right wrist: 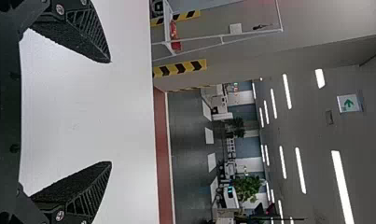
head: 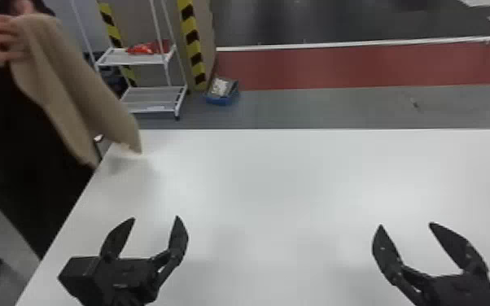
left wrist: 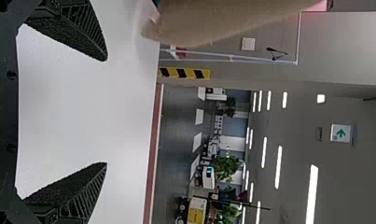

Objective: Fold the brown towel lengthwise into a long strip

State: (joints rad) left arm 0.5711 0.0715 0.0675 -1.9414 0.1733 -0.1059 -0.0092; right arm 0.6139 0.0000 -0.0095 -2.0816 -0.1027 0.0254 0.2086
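Observation:
A person's hand holds up the brown towel (head: 73, 81) at the table's far left corner, where its lower end hangs close to the tabletop. Above the near left part of the table, my left gripper (head: 155, 219) stands open and well apart from the towel. My right gripper (head: 405, 226) is open over the near right part, nothing between its fingers. In the left wrist view, the towel (left wrist: 223, 18) hangs beyond the open left gripper (left wrist: 106, 112). The right wrist view has the right gripper (right wrist: 111, 112) with its fingers spread above the white surface.
The white table (head: 281, 175) stretches out beneath both grippers. Past its far edge stand a white metal rack (head: 150, 97) with a red item on it, yellow-black striped posts and a blue box (head: 222, 92) on the floor.

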